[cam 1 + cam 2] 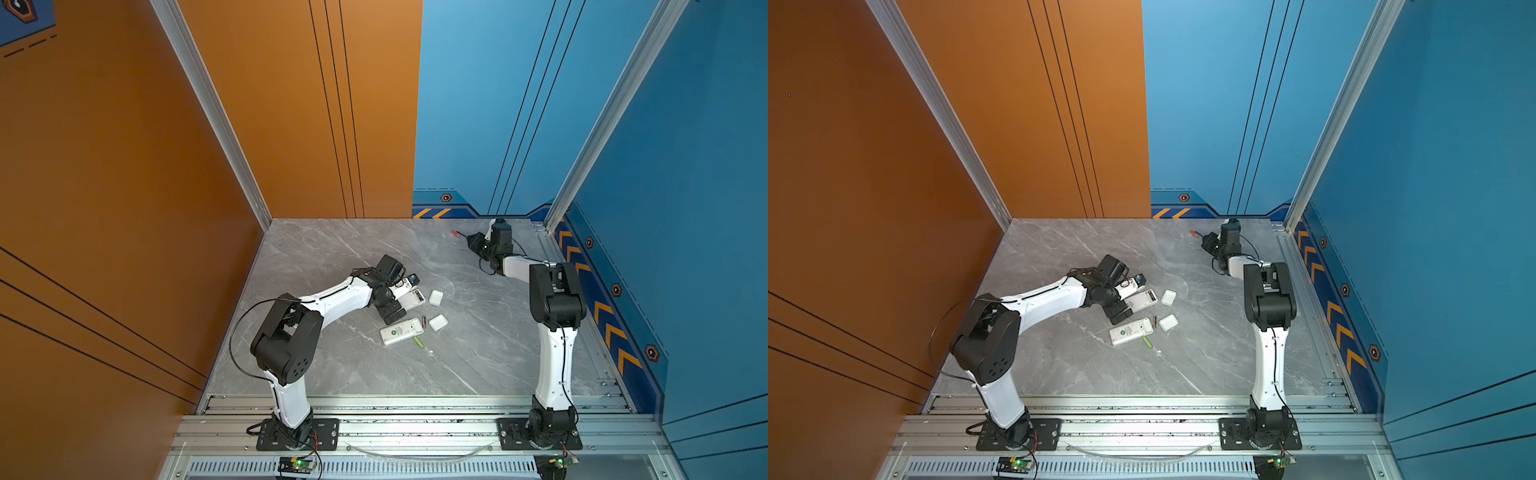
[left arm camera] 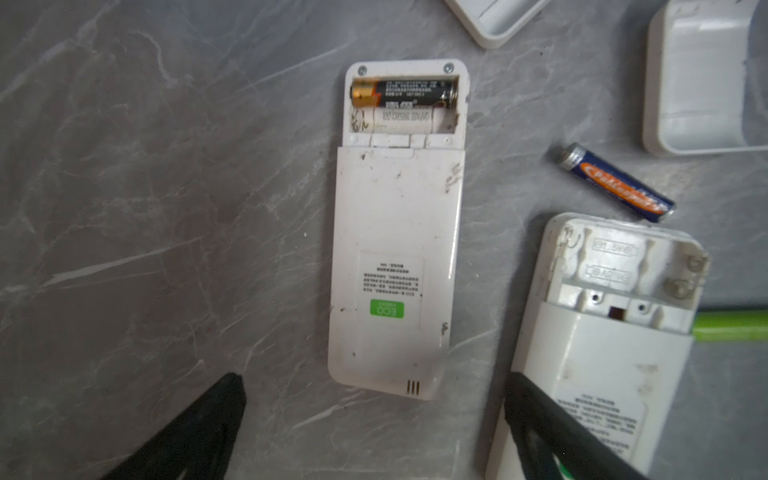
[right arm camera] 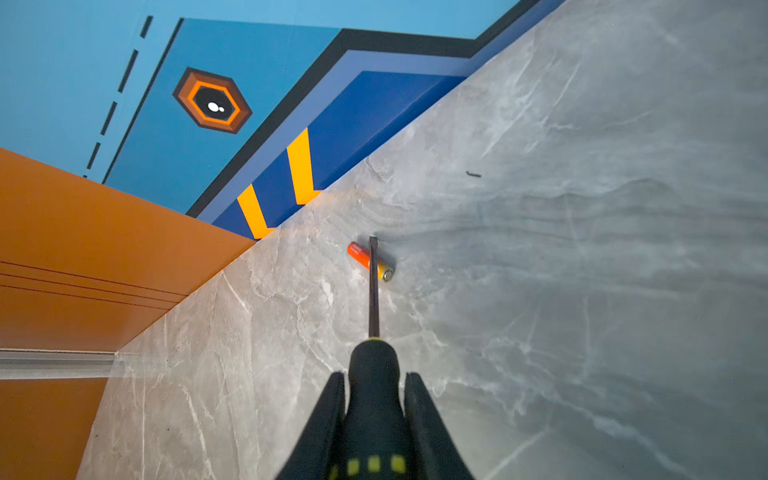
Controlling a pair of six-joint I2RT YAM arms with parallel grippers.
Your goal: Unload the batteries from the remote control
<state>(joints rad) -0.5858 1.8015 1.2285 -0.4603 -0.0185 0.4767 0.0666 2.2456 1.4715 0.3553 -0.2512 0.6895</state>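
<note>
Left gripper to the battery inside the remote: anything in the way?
Nothing visible. The left gripper hangs open above the remote, and the black battery lies exposed in its uncovered slot.

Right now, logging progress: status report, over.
Left gripper open above remote. Right gripper shut on screwdriver. Black battery inside remote, nothing blocking it.

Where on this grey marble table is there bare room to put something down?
Bare: the wide strip between the front metal rail and the white remote controls; also the far stretch beside the orange wall. Crowded: the middle, where the remotes, two white plastic lids, loose batteries and the left pincer cluster.
</note>
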